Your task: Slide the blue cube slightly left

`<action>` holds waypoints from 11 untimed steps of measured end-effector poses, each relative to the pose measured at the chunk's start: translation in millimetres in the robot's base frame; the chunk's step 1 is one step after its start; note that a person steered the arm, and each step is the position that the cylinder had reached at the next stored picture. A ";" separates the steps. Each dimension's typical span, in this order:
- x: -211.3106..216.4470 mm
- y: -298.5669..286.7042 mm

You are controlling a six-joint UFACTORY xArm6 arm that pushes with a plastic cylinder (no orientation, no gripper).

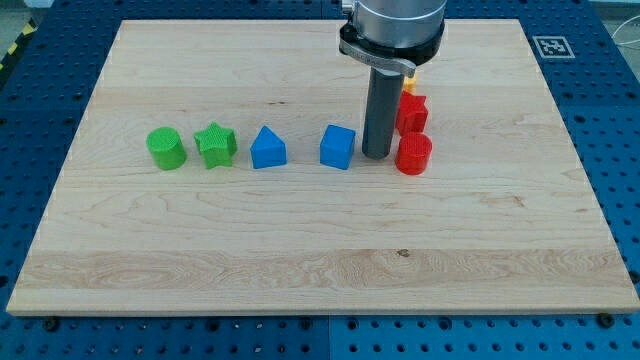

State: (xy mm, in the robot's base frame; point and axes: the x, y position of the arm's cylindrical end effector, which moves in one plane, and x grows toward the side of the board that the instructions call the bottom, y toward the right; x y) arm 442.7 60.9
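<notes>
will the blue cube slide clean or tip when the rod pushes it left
The blue cube sits flat on the smooth wooden board, so it will probably slide rather than tip or roll. It looks like a small printed block, likely light and stiff. My tip stands just right of it; an off-centre push might turn it.

Bright, even overhead light, soft short shadows under blocks, everything sharply focused.

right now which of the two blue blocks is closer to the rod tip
The blue cube, just to the view's left of my tip. The other blue block, house-shaped with a peaked top, sits farther toward the view's left, next to the green star.
</notes>
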 end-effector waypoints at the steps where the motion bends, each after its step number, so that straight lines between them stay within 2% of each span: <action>1: 5.7 5.2; 11: 0.9 -11.1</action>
State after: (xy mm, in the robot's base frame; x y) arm 443.7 49.8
